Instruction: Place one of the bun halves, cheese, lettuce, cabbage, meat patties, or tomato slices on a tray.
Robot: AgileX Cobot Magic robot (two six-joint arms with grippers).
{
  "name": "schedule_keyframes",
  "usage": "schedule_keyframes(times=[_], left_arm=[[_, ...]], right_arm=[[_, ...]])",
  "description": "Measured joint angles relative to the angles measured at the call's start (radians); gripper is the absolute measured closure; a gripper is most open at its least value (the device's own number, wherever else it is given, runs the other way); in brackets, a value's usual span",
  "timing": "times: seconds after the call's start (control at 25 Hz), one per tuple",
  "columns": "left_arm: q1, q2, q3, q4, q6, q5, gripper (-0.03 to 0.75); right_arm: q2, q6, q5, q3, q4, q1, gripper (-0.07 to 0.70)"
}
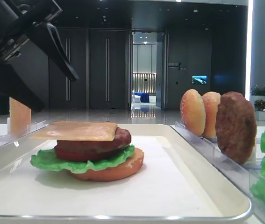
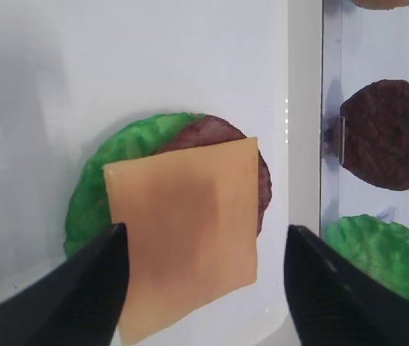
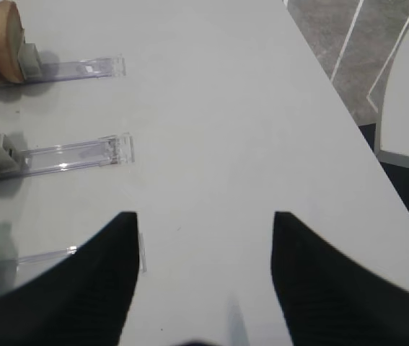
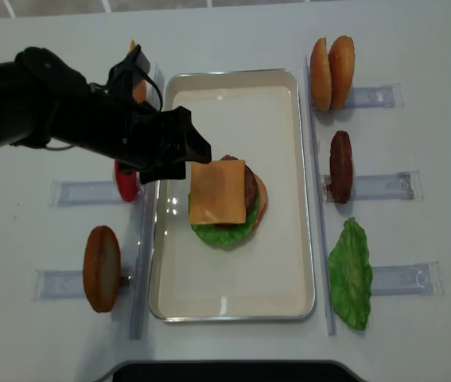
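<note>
Black fingers of the left hand stand apart above the cheese, which lies atop the meat patty, lettuce and bun half on the tray. Right hand: apart, over the white surface.

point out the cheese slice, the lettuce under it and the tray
pale orange square cheese slice (image 2: pixel 182 234), left wrist view, middle of its top face
bright green ruffled lettuce leaf (image 2: pixel 89 198), left wrist view, exposed left edge
cream-white rectangular tray (image 4: pixel 233 306), overhead view, bare floor
</note>
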Motion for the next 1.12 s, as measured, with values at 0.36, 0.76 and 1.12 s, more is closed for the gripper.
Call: schedule_keyframes(times=[0.36,0.76,1.12], left_arm=[[0.001,0.000,-0.105,0.182,-0.177,0.091,0.199],[0.001,0.000,-0.486,0.673,-0.600,0.465,0.199],[0.001,0.000,-0.676,0.802,-0.745,0.554,0.199]], right_arm=[[0.000,0.000,0.000,0.000,0.000,0.000,0.240],[0.000,0.000,0.000,0.000,0.000,0.000,0.240],[0.000,0.000,0.000,0.000,0.000,0.000,0.240]])
